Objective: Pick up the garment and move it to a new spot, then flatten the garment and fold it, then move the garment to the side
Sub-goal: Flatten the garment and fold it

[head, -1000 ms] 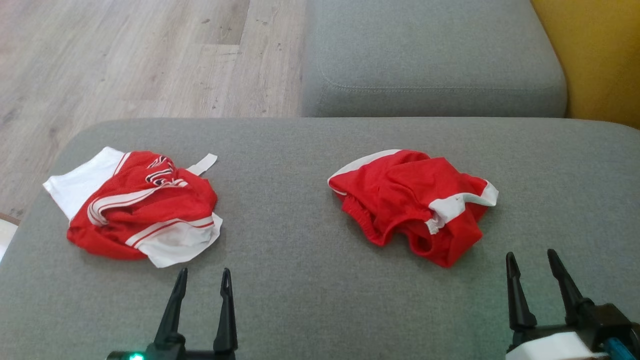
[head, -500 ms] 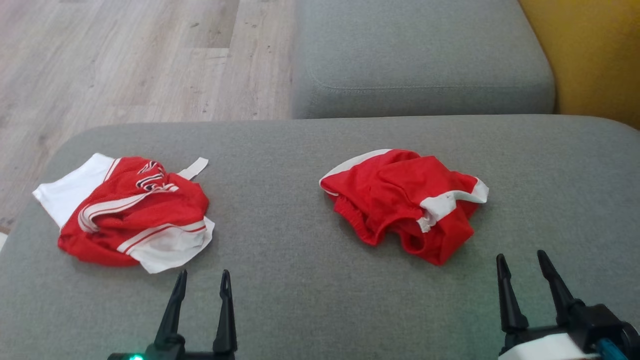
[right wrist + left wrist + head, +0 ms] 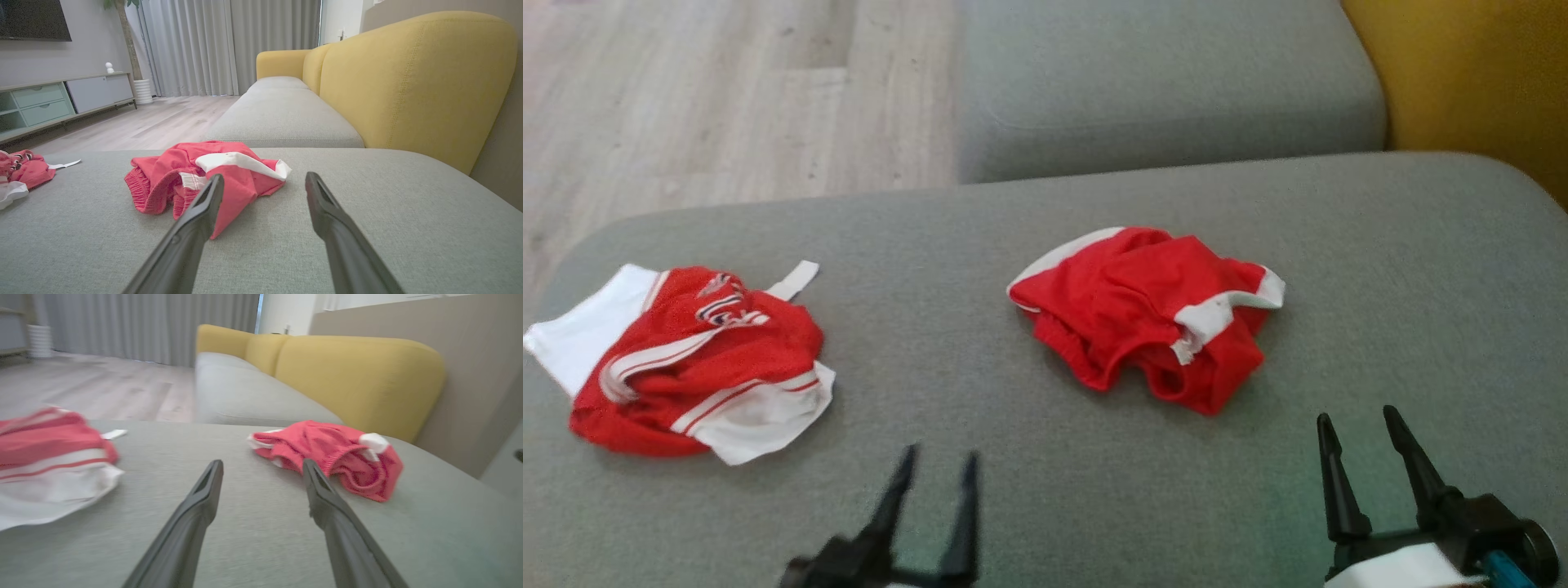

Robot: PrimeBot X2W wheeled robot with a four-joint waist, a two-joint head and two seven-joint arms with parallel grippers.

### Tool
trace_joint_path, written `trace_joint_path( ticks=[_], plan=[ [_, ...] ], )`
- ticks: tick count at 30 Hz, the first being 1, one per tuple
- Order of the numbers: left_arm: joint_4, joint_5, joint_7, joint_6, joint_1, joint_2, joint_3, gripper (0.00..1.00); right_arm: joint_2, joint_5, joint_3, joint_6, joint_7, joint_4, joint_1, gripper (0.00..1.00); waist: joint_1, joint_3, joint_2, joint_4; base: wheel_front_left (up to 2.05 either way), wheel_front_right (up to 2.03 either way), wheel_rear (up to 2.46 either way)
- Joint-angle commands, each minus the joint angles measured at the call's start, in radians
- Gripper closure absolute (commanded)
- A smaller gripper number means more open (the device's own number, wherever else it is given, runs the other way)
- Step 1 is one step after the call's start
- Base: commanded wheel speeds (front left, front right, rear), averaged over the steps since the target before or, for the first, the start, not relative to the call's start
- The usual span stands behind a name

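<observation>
The garment (image 3: pixel 698 363) is a crumpled red shirt with white sleeves, striped trim and a white tag, lying on the left of the grey sofa cushion (image 3: pixel 947 245). It also lies at the left edge of the left wrist view as the garment (image 3: pixel 49 457), and at the far left as the garment (image 3: pixel 20 169). My left gripper (image 3: pixel 939 455) hovers open near the cushion's front, right of the garment and apart from it; the left gripper (image 3: pixel 262 462) holds nothing. My right gripper (image 3: pixel 1357 415) stands open and empty at the lower right; the right gripper (image 3: pixel 264 175) points over the cushion.
A second red garment (image 3: pixel 1143 314) with white bands and no lettering lies mid-cushion, just beyond my right gripper; its near edge (image 3: pixel 184 175) sits by the left fingertip. Another grey seat (image 3: pixel 1160 82) and a yellow backrest (image 3: pixel 1462 73) stand behind. Wooden floor (image 3: pixel 727 98) lies far left.
The head camera has swung, shifting the whole picture left. My left gripper has moved right, away from the garment and toward the cushion's middle, and shows blurred. Both stay open.
</observation>
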Motion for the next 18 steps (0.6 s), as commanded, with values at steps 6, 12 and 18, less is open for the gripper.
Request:
trace_joint_path(
  ticks=[6, 12, 18],
  plan=[
    [0.158, -0.207, -0.008, -0.084, -0.271, -0.009, -0.183, 0.00, -0.007, -0.020, 0.038, 0.005, -0.006, -0.042, -0.075, 0.00, 0.0000, 0.075, 0.0000, -0.092, 0.00, 0.00, 0.00],
    [0.282, -0.403, 0.037, -0.105, -0.479, -0.009, -0.357, 0.00, -0.007, -0.028, 0.046, 0.005, -0.006, -0.055, -0.113, 0.00, 0.0000, 0.157, 0.0000, -0.155, 0.00, 0.00, 0.00],
    [0.350, -0.526, 0.053, -0.107, -0.609, -0.009, -0.464, 0.00, -0.007, -0.029, 0.061, 0.005, -0.006, -0.058, -0.145, 0.00, 0.0000, 0.210, 0.0000, -0.194, 0.00, 0.00, 0.00]
  ],
)
